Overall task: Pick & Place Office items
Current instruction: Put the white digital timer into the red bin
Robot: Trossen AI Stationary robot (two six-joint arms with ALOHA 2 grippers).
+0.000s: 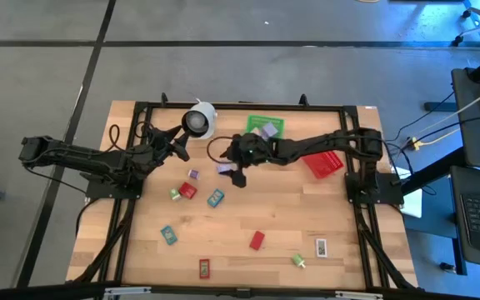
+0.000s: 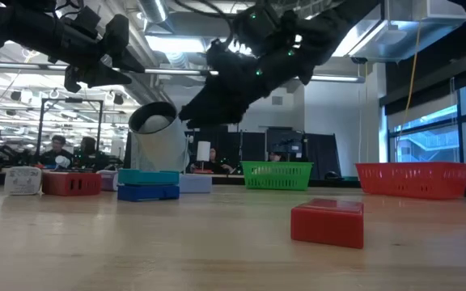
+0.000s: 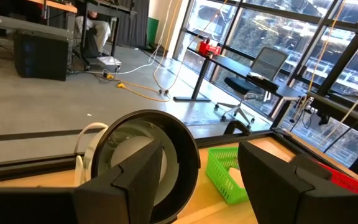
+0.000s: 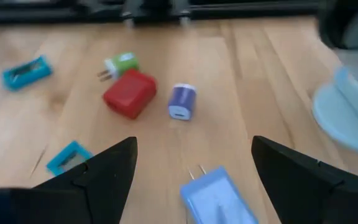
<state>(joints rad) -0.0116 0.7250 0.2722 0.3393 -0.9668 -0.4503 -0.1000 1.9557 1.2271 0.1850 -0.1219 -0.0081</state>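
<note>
Small office items lie scattered on the wooden table: a lavender plug block point(image 1: 226, 168) point(image 4: 219, 196), a small lavender piece point(image 4: 182, 101), a red block point(image 4: 129, 93), a green piece point(image 4: 120, 64) and teal packets point(image 4: 27, 71). More lie toward the near edge, such as a red block point(image 1: 257, 241) point(image 2: 328, 222). My right gripper point(image 1: 238, 162) point(image 4: 194, 146) is open and hovers above the lavender plug block. My left gripper point(image 1: 177, 146) point(image 3: 201, 155) is open, raised, just beside the white lamp point(image 1: 198, 121) point(image 3: 138, 162).
A green mesh basket point(image 1: 265, 127) point(image 2: 277, 175) stands near the far edge with a lavender piece inside. A red mesh basket point(image 1: 325, 162) point(image 2: 413, 179) sits under my right arm. A dark frame rims the table. People sit in the room beyond.
</note>
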